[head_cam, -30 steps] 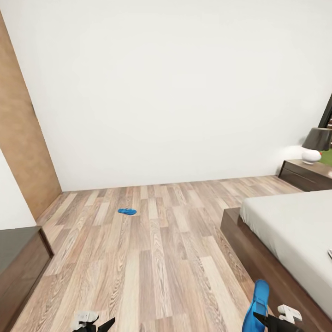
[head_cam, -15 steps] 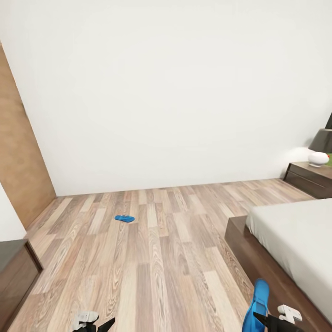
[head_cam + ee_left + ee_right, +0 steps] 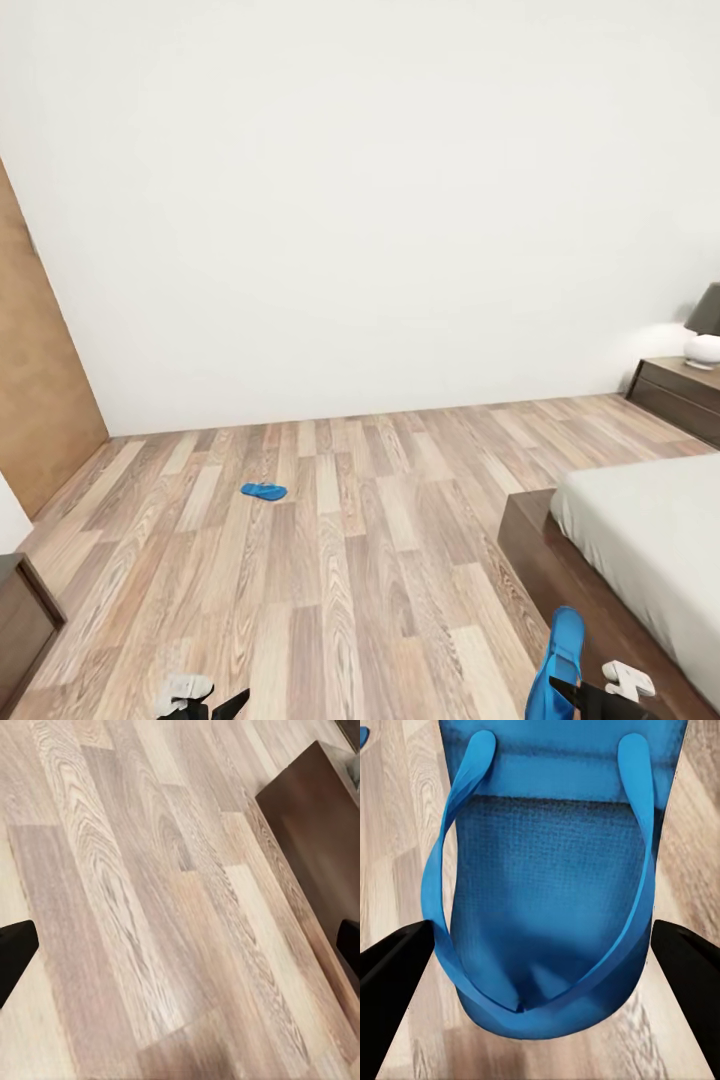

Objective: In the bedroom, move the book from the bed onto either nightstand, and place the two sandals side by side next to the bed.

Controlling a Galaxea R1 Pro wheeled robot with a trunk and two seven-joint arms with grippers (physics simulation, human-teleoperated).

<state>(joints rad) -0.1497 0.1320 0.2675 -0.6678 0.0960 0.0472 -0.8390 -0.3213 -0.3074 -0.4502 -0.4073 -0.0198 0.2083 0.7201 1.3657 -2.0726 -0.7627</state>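
Since before, the camera moved forward. One blue sandal [image 3: 547, 900] sits pinched in the right gripper [image 3: 540, 967]; the other sandal [image 3: 264, 490] lies far off on the floor [image 3: 330, 590]. Left gripper [image 3: 180, 945] is spread wide, holding nothing.

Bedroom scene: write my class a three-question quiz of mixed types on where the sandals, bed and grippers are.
1. True or false: both sandals lie on the floor.
2. What does the right gripper hold?
3. The bed is to the robot's: A left, B right.

Key: 1 false, one sandal lies on the floor, the other is held. 2 a blue sandal. 3 B.
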